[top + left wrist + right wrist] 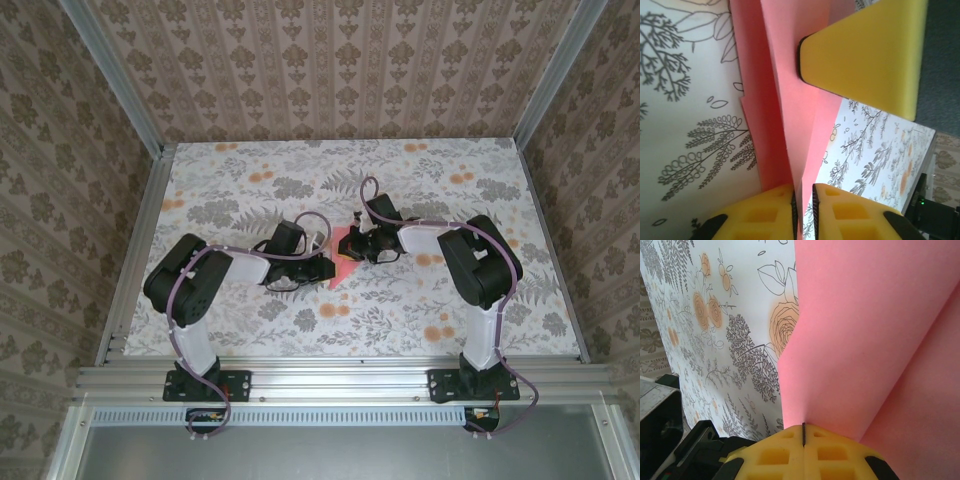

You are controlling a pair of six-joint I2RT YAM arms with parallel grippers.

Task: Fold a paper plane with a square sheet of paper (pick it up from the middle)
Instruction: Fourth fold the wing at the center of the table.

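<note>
Left gripper (802,192): pads narrowly parted, paper edge between them, grip uncertain.
Right gripper (803,432): pinched shut on the folded paper (345,252).
Paper: table (420,310) centre, between both grippers.
Technique: hold right pinch steady; left presses crease flat.
</note>
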